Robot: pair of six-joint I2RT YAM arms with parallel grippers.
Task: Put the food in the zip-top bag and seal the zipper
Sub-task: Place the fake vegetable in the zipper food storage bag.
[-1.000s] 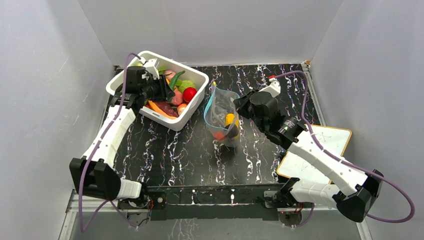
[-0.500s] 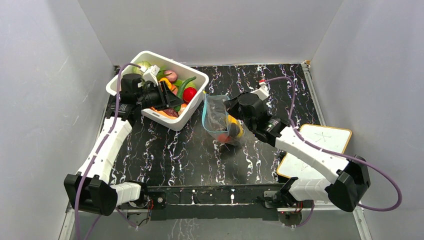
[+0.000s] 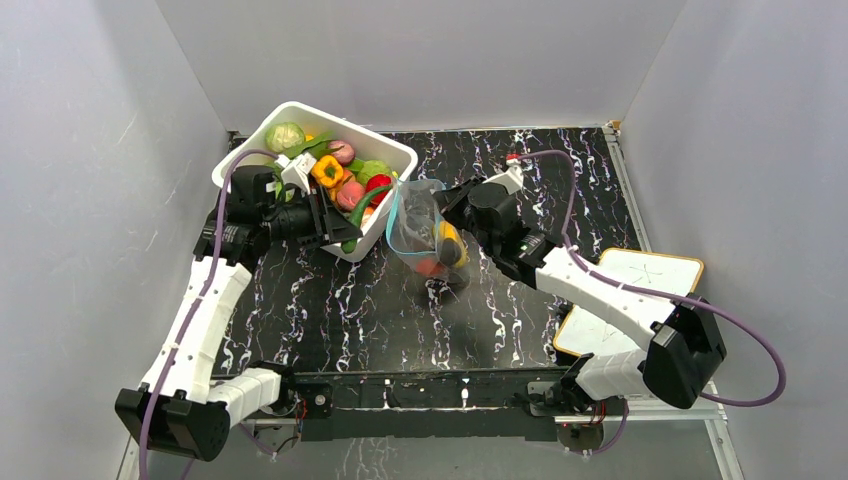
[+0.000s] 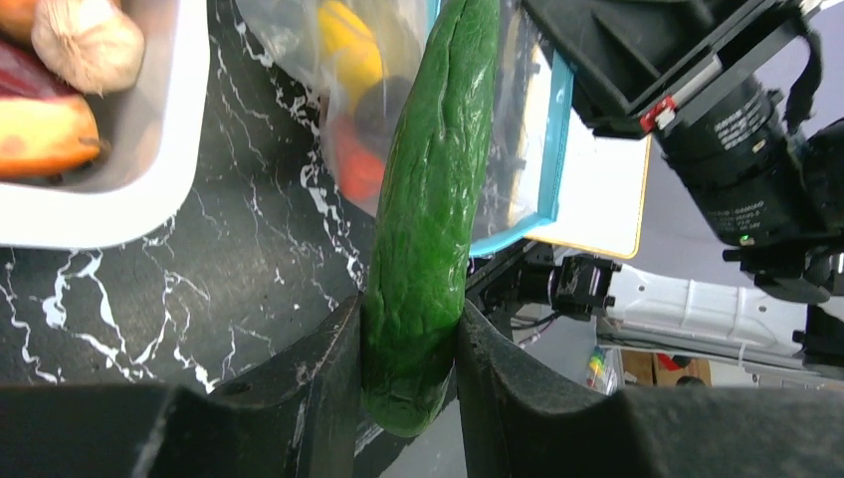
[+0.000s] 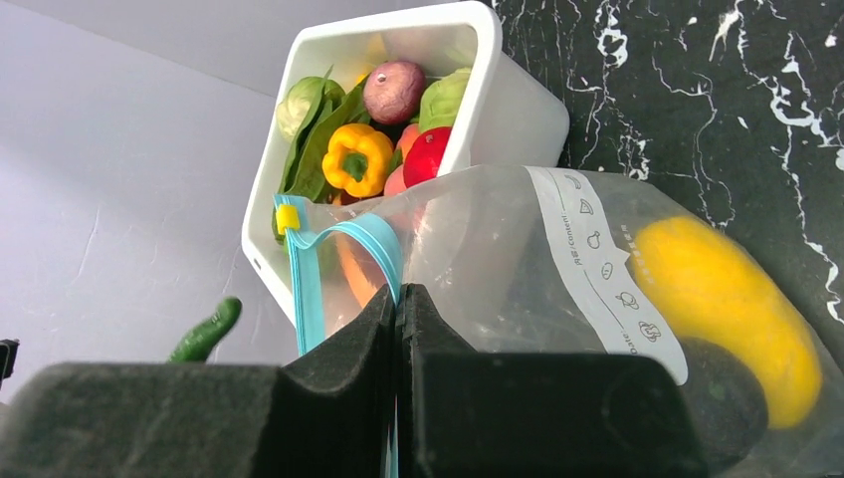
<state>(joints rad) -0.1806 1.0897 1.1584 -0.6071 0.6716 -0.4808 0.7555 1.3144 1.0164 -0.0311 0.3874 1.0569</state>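
Our left gripper (image 4: 410, 344) clamps a green cucumber (image 4: 430, 189) by one end, its other end pointing at the zip-top bag (image 5: 498, 269). Our right gripper (image 5: 396, 304) is pinched tight on the bag's rim by the light-blue zipper (image 5: 311, 279), holding it up just beside the white tub (image 5: 513, 110) of vegetables. We see a yellow piece (image 5: 727, 299) and a dark piece (image 5: 722, 403) inside the bag.

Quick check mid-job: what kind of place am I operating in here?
Probably an enclosed lab test cell, not a kitchen: plain grey walls box in a black marbled tabletop, and the white tub holds toy vegetables.
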